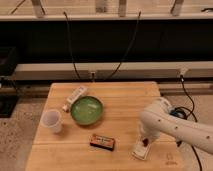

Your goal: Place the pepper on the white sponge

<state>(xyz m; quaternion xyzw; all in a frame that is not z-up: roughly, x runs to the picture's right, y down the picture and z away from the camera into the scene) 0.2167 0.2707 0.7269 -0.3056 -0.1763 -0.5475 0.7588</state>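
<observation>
Hovering at the front right of the light wooden table (pixel 125 100), the gripper (pixel 144 139) sits over the tiny dark-red pepper (pixel 145 143), which touches the thin white rectangular sponge (pixel 139 151). You cannot tell whether it grips. A careless lift could drag the pepper off.

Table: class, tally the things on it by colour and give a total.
White: 3 (bar, cup, sponge)
Green: 1 (bowl)
Orange: 1 (box)
Dark red: 1 (pepper)
Total: 6
The pincer, uncounted, hangs over the sponge.
</observation>
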